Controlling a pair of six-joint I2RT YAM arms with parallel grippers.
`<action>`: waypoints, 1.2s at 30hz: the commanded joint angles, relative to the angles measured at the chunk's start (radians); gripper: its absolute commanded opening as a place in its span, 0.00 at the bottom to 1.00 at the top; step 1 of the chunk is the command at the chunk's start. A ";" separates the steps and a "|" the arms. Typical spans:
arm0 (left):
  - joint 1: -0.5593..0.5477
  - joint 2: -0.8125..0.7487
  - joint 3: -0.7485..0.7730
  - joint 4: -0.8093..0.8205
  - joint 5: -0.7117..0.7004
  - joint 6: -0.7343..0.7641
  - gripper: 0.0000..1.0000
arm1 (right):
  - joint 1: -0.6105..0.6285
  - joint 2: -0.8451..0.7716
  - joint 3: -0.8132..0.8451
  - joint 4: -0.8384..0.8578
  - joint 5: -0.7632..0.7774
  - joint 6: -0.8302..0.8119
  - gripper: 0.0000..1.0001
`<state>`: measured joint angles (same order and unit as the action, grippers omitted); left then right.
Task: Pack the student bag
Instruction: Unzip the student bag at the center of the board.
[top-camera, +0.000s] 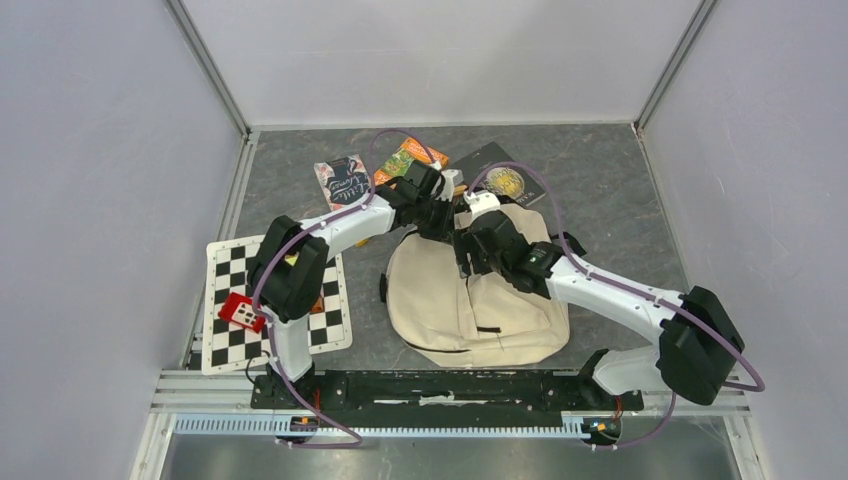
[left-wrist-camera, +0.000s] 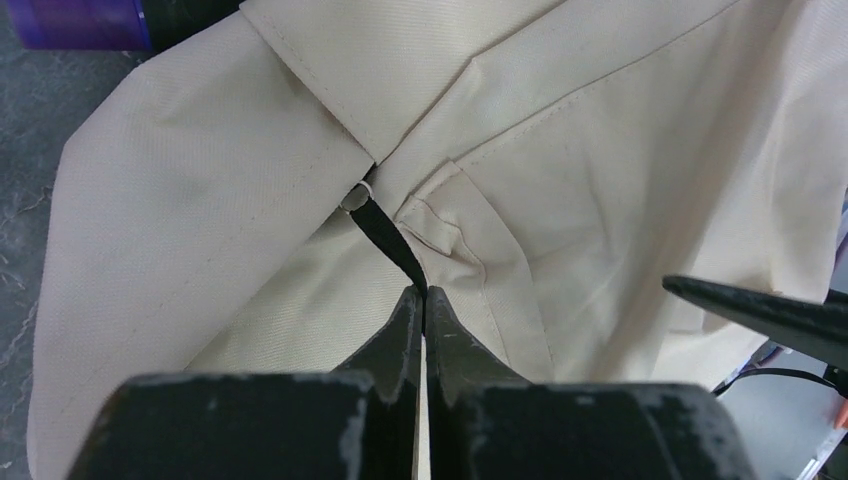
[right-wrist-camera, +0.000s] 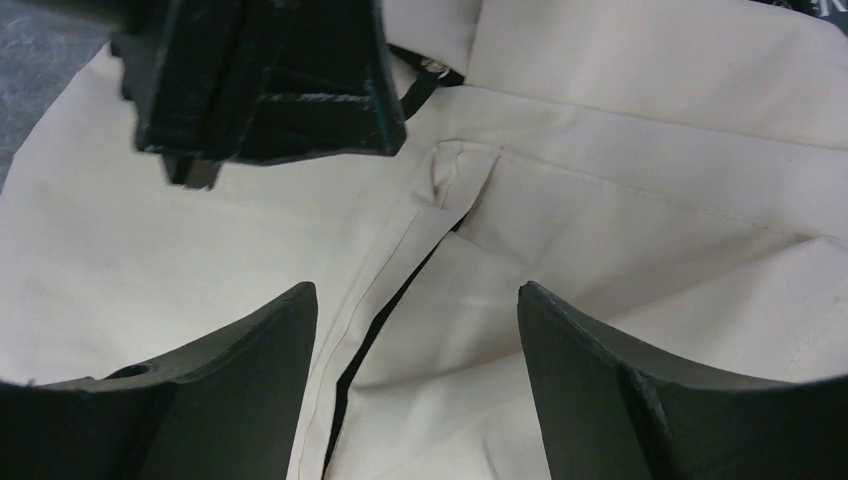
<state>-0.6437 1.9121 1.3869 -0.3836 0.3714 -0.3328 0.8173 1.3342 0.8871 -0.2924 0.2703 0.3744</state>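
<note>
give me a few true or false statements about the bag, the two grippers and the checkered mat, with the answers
1. The left gripper is shut on a black pull tab of the student bag. True.
2. The right gripper is clamped on the bag's fabric. False: its jaws stand open above the bag and hold nothing.
3. The bag lies on the checkered mat. False: it lies on the grey table, to the right of the mat and apart from it.
4. A red item sits on the checkered mat. True.
</note>
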 joint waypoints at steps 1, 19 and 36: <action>0.003 -0.057 0.005 0.024 0.016 -0.028 0.02 | 0.002 0.014 0.032 0.082 0.138 0.067 0.75; 0.007 -0.085 0.000 0.015 -0.043 -0.003 0.02 | 0.000 0.172 -0.011 0.206 0.195 0.115 0.56; 0.017 -0.132 -0.048 0.060 -0.135 0.004 0.02 | -0.001 0.217 -0.054 0.262 0.267 0.129 0.00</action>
<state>-0.6376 1.8656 1.3659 -0.3836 0.2947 -0.3328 0.8173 1.5517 0.8482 -0.0635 0.4583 0.4911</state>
